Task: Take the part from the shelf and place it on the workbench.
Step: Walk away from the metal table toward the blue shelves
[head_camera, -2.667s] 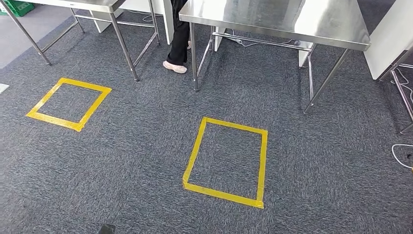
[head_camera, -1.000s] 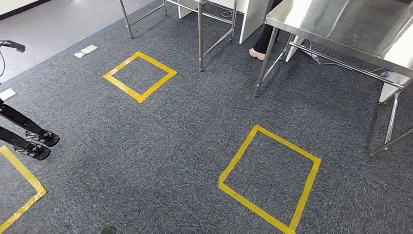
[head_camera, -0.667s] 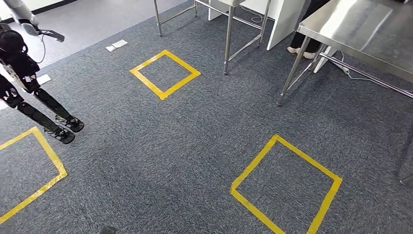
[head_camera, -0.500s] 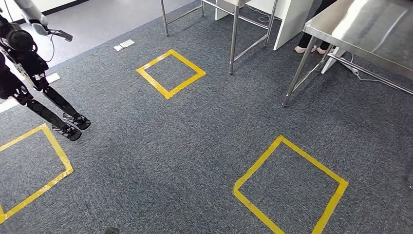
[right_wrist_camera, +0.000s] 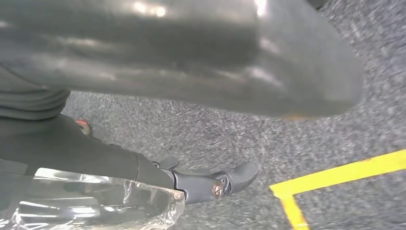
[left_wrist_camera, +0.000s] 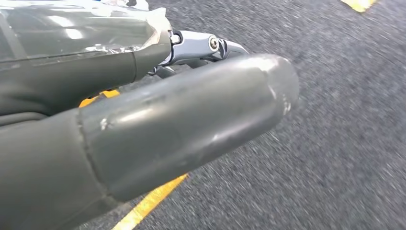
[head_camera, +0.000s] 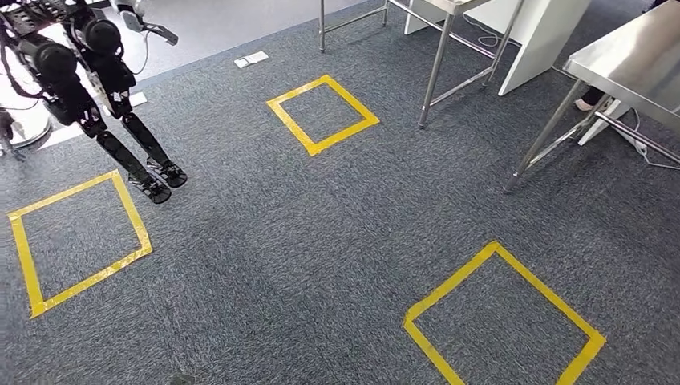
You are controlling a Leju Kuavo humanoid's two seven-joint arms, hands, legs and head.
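Swinging round, my head view has slid sideways across the grey carpet: the steel table now sits at the right edge, and another black humanoid robot stands at the upper left. That is my own turning, not the things shifting.

My left hand hangs over the carpet, its thick thumb stretched out straight. My right hand hangs the same way above a line of yellow tape. A crinkled clear film lies against the darker fingers of each hand. I cannot tell whether it wraps the part or merely covers the fingers, so I cannot say how far either hand is closed or whether it holds anything. I also cannot tell where the part itself is.

The risks, as I judge them, come from walking while half blind. If the part is in my fingers, a sway in the turn may loosen it as I swing away from the table, which I take for the workbench. The table's thin leg stands near the closest tape square, and a wide step could clip it. The other robot's feet are just beside the left square, so drifting that way risks a collision.
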